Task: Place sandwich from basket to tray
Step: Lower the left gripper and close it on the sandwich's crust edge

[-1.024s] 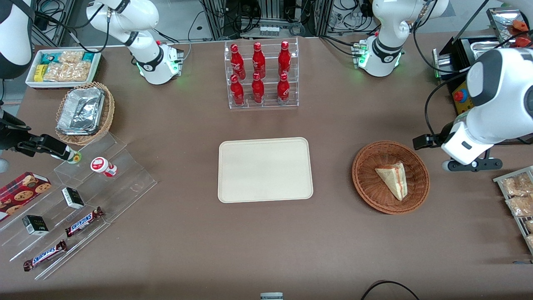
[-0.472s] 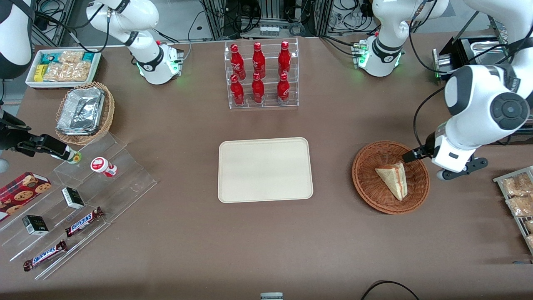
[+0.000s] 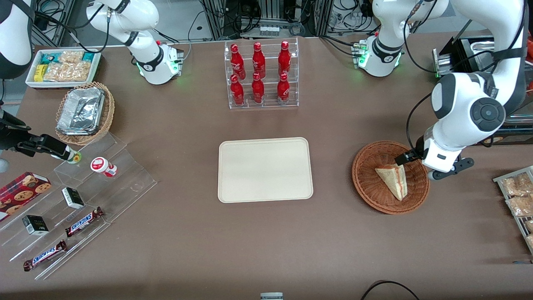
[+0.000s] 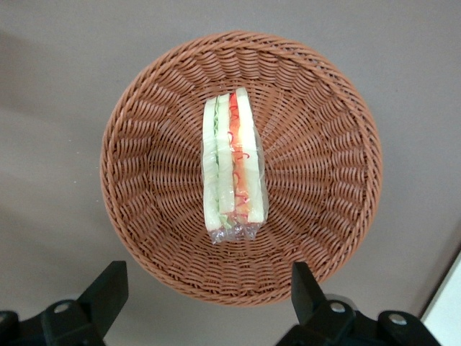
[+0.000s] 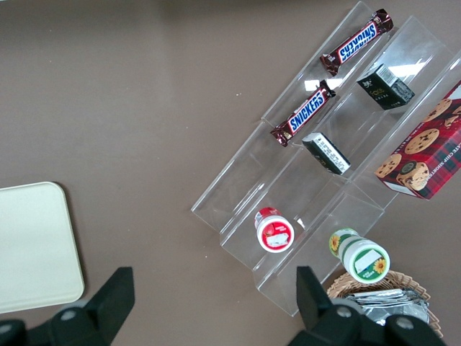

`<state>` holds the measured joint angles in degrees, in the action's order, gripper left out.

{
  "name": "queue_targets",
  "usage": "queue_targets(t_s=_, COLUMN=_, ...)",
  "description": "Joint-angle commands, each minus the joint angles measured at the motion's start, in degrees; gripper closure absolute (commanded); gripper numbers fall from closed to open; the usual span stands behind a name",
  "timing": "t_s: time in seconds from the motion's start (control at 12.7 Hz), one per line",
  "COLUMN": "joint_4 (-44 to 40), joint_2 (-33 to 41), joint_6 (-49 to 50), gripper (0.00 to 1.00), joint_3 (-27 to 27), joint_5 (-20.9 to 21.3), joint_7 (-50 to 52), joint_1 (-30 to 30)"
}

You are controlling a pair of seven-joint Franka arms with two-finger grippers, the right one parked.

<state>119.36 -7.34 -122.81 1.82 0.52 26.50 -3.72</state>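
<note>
Clearly the sandwich (image 4: 233,160), lying in the basket (image 4: 155,130) on its edge and looking soft, light and slippery in film, is wanting a gentle pinch across its bread faces, with the hand (image 4: 209,299) hovering above it wide open and empty.

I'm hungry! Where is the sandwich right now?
The sandwich lies in the basket, toward the working arm's end of the table, beside the tray. The open gripper hovers above it.
</note>
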Motion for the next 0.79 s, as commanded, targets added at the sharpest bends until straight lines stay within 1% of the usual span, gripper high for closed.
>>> queue_targets(t_s=0.0, joint_4=4.0, joint_2=-0.1, joint_6=-5.6, gripper=0.0, joint_3=-0.1, joint_5=-0.2, joint_7=1.3, joint_1=-0.2)
queue_targets(t_s=0.31, joint_4=4.1, joint_2=-3.3, joint_6=-10.3, gripper=0.0, joint_3=-0.1, joint_5=-2.2, joint_7=2.3, joint_1=-0.1)
queue_targets(t_s=0.71, joint_4=3.9, joint_2=-6.5, joint_6=-14.4, gripper=0.0, joint_3=-0.1, joint_5=-2.3, joint_7=4.7, joint_1=-0.1)
